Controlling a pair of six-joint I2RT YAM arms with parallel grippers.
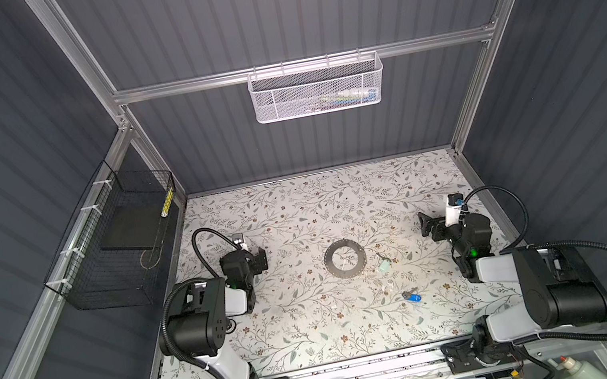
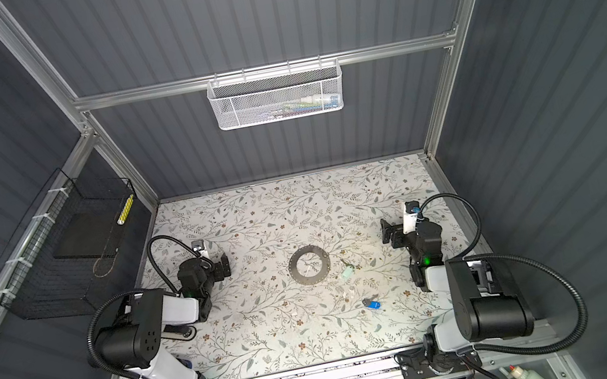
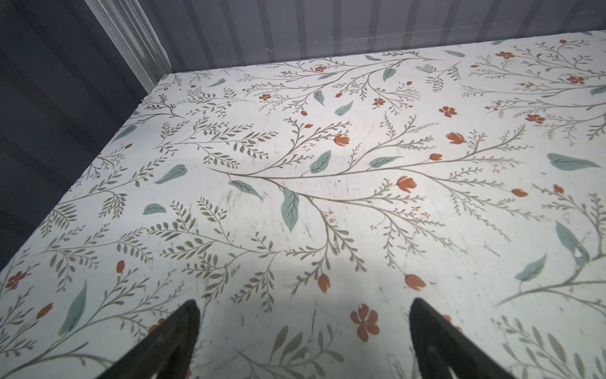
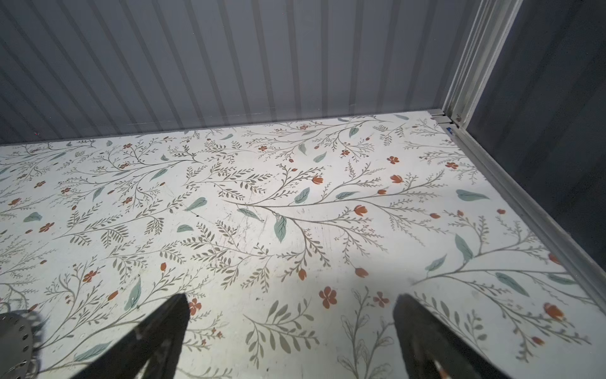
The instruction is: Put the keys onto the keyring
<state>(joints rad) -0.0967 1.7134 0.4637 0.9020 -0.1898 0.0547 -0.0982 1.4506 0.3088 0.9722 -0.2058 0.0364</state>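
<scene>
1. The black wire basket [image 1: 114, 249] hung on the side wall, outboard of the left pincer and well apart from it.
2. The left pincer [image 1: 261, 259] [image 2: 224, 267] hovered over the floral tabletop [image 1: 296, 208] with its jaws spread wide and nothing between them. In the left wrist view, the left pincer [image 3: 304, 303] showed only bare patterned surface between its two dark fingertips [image 3: 188, 315].
3. The keyring [image 1: 329, 260] [image 2: 293, 267] lay flat on the tabletop, roughly midway between the two pincers and touched by neither. In the right wrist view, a grey perforated edge that looked like the keyring [image 4: 13, 331] showed at the frame's border, off to the side of the right pincer's fingers.
4. The mint-tagged key [image 1: 384, 266] [image 2: 347, 272] lay just beside the keyring on the right pincer's side, apart from the ring's band and nearer the arm bases than that pincer.
5. The blue-tagged key [image 1: 412, 298] [image 2: 373, 305] lay farther toward the arm bases, well apart from the keyring and closer to the right pincer than to the left one.
6. The right pincer [image 1: 428, 227] [image 2: 388, 232] hovered over the tabletop facing the middle, released and gripping nothing. The right wrist view showed the right pincer [image 4: 292, 297] with its jaws far apart above bare tabletop.
</scene>
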